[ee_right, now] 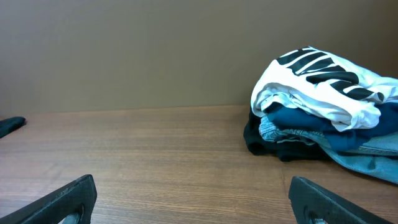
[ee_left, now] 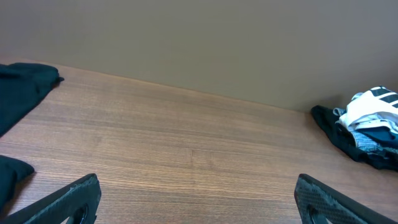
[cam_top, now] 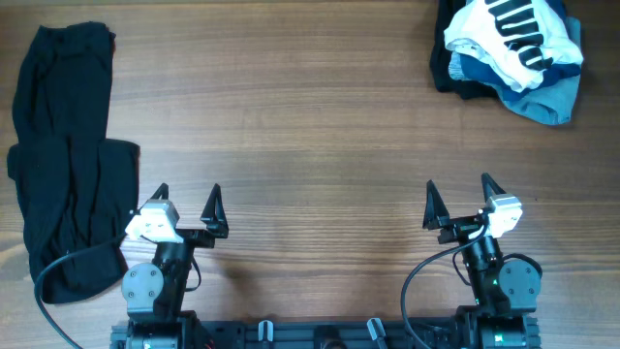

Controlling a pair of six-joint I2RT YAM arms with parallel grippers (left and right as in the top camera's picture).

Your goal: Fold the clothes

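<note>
The black garment (cam_top: 66, 155) lies long and folded along the table's left edge, reaching from the far left corner to the front. Its edge shows at the left of the left wrist view (ee_left: 22, 87), and a tip of it at the left of the right wrist view (ee_right: 11, 124). My left gripper (cam_top: 186, 206) is open and empty at the front left, just right of the garment. My right gripper (cam_top: 459, 200) is open and empty at the front right, far from it.
A pile of other clothes (cam_top: 509, 53) sits at the far right corner: a white garment with black stripes (ee_right: 323, 84) on top of light blue and dark pieces. It also shows in the left wrist view (ee_left: 364, 127). Bare wooden table (cam_top: 320, 145) lies between.
</note>
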